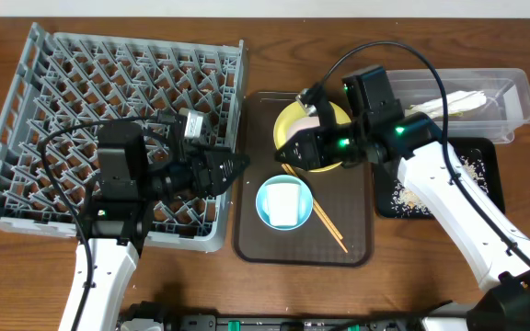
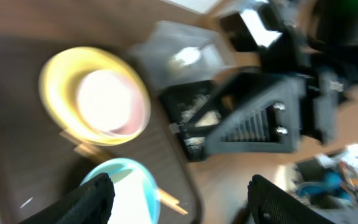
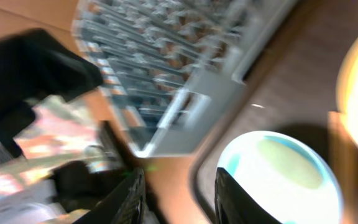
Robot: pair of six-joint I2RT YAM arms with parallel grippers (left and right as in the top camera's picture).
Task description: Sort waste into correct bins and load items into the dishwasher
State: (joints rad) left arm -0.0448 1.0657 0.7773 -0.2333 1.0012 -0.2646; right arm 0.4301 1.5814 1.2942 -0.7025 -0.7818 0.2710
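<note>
The grey dish rack [image 1: 109,92] stands at the left. On the brown tray [image 1: 357,248] the yellow plate [image 1: 293,115] holds a whitish bowl [image 2: 104,99]. The light blue bowl [image 1: 263,188] holds something white. The napkin [image 1: 449,101] lies in the clear tub [image 1: 518,87]. Rice scraps [image 1: 467,170] lie on the black tray [image 1: 486,152]. My left gripper [image 1: 237,165] is open and empty at the rack's right edge; its fingers [image 2: 188,199] frame the blue bowl [image 2: 126,193]. My right gripper [image 1: 290,152] is open and empty over the plate's left side; it also shows in the right wrist view [image 3: 179,199]. No wrapper is in view.
Wooden chopsticks [image 1: 328,225] lie on the brown tray beside the blue bowl. The two grippers face each other closely above the gap between rack and tray. The wrist views are blurred. Cables loop over the rack and above the plate.
</note>
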